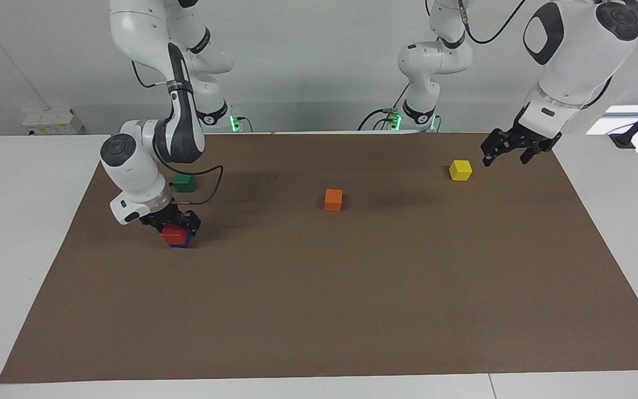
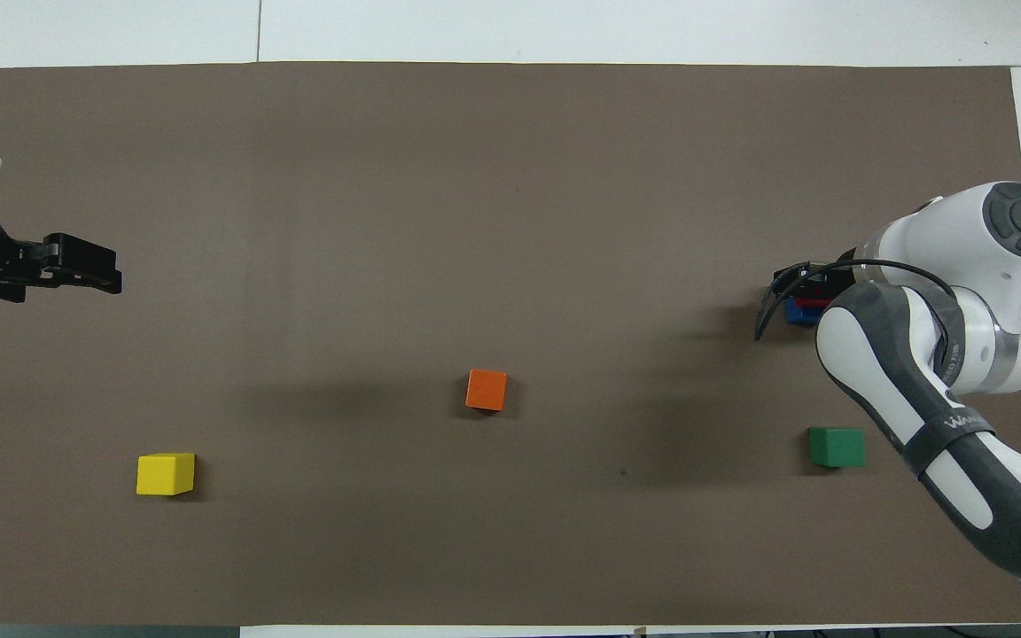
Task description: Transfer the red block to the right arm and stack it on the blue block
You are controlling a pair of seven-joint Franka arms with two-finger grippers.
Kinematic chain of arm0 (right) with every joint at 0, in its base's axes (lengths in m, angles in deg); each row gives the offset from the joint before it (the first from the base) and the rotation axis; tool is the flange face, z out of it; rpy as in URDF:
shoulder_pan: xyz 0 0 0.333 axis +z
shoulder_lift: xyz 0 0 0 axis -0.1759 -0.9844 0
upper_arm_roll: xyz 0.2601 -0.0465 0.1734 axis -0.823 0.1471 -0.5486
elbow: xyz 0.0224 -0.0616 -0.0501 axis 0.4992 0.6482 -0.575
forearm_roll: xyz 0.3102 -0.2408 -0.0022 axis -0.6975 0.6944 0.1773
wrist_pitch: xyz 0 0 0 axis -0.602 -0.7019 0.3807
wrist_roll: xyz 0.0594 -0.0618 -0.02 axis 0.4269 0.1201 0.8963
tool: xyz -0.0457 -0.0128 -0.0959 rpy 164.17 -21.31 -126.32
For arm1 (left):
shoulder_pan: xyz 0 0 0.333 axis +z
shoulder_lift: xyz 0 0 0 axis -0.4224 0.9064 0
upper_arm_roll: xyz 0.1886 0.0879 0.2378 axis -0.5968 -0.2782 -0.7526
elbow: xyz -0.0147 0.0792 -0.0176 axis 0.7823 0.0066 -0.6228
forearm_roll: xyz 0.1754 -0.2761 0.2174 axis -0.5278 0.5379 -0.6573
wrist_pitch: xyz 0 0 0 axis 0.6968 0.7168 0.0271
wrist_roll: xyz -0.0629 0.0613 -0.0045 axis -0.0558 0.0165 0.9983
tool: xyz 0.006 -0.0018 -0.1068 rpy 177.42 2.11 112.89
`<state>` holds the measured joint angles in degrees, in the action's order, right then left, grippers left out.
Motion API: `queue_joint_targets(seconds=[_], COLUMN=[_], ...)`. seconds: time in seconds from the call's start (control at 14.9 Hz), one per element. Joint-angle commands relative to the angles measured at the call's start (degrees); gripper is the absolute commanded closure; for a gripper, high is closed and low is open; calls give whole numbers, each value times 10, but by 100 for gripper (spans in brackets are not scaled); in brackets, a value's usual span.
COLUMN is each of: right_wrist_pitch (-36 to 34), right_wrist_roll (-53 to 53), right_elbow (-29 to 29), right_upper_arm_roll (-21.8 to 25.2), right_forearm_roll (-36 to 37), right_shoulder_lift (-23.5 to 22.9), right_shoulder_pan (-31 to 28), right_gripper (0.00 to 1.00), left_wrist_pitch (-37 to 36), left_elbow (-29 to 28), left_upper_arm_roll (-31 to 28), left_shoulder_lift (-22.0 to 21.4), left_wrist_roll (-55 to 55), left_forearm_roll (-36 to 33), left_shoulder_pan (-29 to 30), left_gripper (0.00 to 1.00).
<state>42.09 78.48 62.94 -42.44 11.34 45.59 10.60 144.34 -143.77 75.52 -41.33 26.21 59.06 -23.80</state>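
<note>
While the right gripper [image 1: 174, 224] stood low near the desk's edge at the right arm's end, its fingers were open just above the red block [image 1: 173, 234], which sat on top of the blue block [image 1: 180, 243]; only a sliver of blue showed beneath it. Just nearer to the robots lay the green cube [image 1: 184, 182]. At the desk's middle sat the orange cube [image 1: 333, 199], and the yellow cube [image 1: 460, 169] lay toward the left arm's end. Waiting in the air over that end's edge, the left gripper [image 1: 504, 149] held nothing, its 2 fingers parted.
</note>
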Motion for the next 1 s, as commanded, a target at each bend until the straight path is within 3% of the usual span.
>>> queue_joint_targets(seconds=[0.0,0.2,0.47,0.6,0.94], right_wrist_pitch=[-72,-159,-340,-398,-434], right_wrist_roll=[14,111,117,113,116], right_elbow=[-51,-140,-234,-241,-233], right_upper_arm_roll=[-3,-3,0,-1,-1], right_forearm_roll=[17,13,10,15,9], right_shoulder_lift=[44,66,96,126,173], right_shoulder_pan=[-5,-23,-26,-25,-43], right_gripper=[0,0,0,0,0], left_wrist_pitch=[-1,-4,-6,-6,-6], left_elbow=[-5,-5,-5,-5,-5], left_upper_arm_roll=[-4,-4,-3,-4,-4], left_shoulder_lift=[-13,-21,-23,-23,-23], left_wrist_roll=[-5,-5,-5,-5,-5], left_forearm_roll=[8,8,8,8,8], left_shoulder_pan=[2,3,3,3,3], left_gripper=[0,0,0,0,0])
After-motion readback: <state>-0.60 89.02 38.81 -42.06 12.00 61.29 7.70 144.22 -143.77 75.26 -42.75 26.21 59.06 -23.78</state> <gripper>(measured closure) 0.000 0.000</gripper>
